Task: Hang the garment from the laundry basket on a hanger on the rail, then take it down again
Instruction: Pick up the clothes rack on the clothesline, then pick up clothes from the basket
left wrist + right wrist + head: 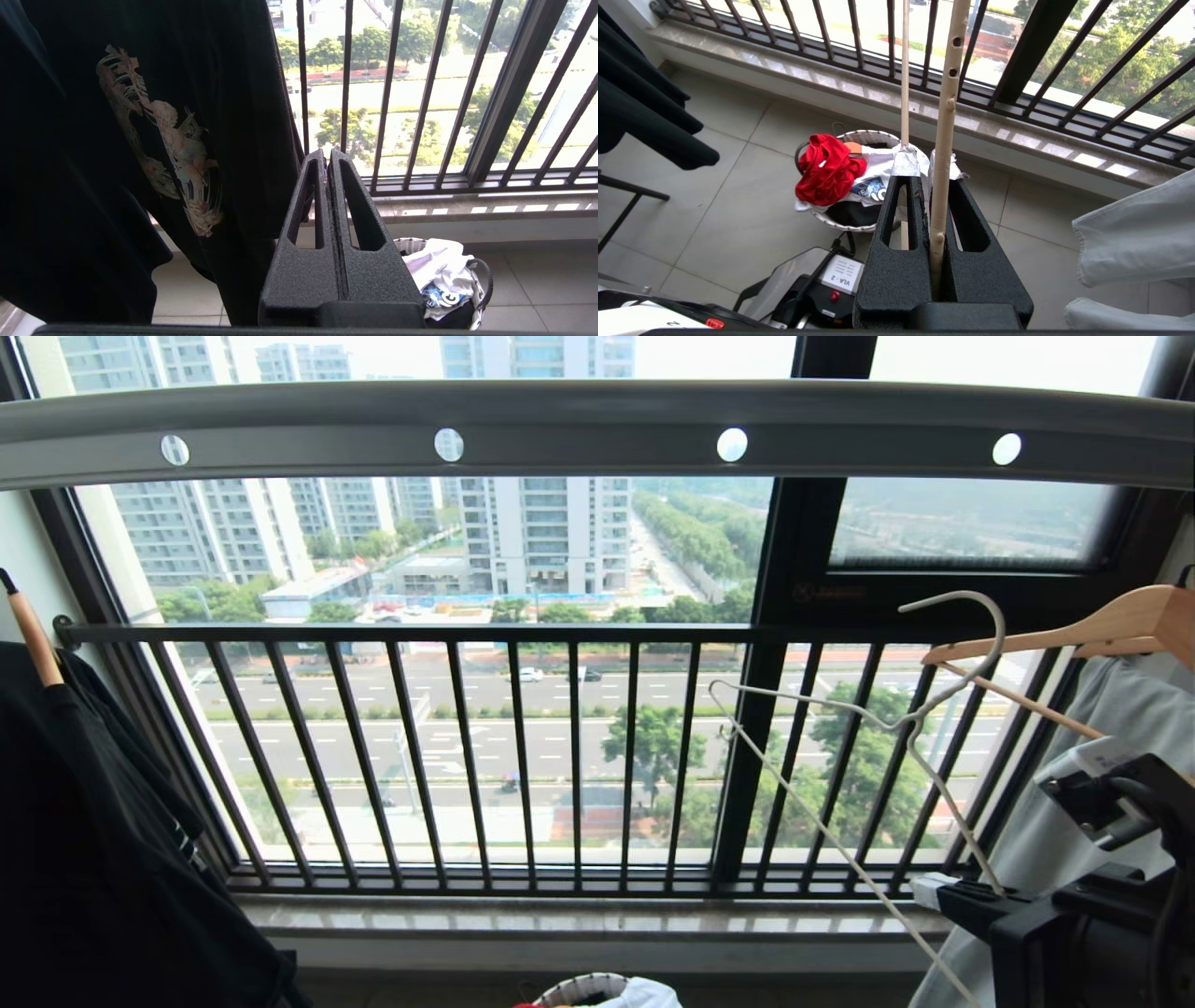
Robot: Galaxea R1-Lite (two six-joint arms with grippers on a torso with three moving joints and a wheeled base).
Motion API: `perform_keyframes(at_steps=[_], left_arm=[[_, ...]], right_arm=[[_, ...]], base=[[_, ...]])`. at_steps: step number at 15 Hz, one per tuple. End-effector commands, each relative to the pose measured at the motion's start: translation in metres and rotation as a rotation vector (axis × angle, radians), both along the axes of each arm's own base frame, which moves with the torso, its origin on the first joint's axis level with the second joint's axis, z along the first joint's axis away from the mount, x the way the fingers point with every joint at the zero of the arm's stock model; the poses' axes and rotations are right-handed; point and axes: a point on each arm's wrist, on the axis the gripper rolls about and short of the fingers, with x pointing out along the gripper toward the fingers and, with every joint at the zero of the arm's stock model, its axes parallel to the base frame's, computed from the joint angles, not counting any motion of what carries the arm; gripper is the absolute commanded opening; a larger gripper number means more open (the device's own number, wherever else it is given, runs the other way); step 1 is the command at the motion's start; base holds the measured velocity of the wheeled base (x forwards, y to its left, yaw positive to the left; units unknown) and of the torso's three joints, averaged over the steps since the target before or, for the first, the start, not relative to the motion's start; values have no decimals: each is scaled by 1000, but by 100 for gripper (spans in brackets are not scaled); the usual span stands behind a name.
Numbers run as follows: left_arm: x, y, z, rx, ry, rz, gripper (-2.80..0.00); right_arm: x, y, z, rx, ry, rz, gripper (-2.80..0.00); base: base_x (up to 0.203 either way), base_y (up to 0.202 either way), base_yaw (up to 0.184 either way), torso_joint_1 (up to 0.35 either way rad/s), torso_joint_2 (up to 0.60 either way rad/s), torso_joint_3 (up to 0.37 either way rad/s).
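My right gripper (924, 164) is shut on one arm of the thin cream-white hanger (944, 140). In the head view this gripper (934, 893) sits low on the right and holds the hanger (910, 721) up in front of the balcony bars, its hook below the grey rail (597, 429). The red garment (826, 170) lies crumpled on top of the laundry basket (871, 134) on the floor by the sill. My left gripper (327, 156) is shut and empty, next to a hanging black T-shirt.
A black T-shirt (93, 821) hangs at the left. At the right, a white garment (1120, 728) hangs on a light-wood hanger (1120, 625). The black balcony railing (560, 635) runs across behind. White clothing (439, 266) also fills the basket. My base (822, 284) stands beside it.
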Motion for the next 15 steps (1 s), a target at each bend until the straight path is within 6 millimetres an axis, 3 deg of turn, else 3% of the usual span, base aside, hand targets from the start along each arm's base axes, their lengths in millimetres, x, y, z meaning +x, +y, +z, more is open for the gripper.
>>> perform_keyframes(at_steps=[1, 8, 15], left_arm=[[0, 0, 0, 0, 0, 0, -280], [0, 0, 0, 0, 0, 0, -280], [0, 0, 0, 0, 2, 0, -280]], right_arm=[[-1, -1, 1, 2, -4, -1, -280], [-1, -1, 0, 0, -4, -2, -280], [0, -1, -1, -6, 0, -1, -280]], base=[[0, 0, 0, 0, 0, 0], [0, 0, 0, 0, 0, 0], [0, 0, 0, -86, 184, 95]])
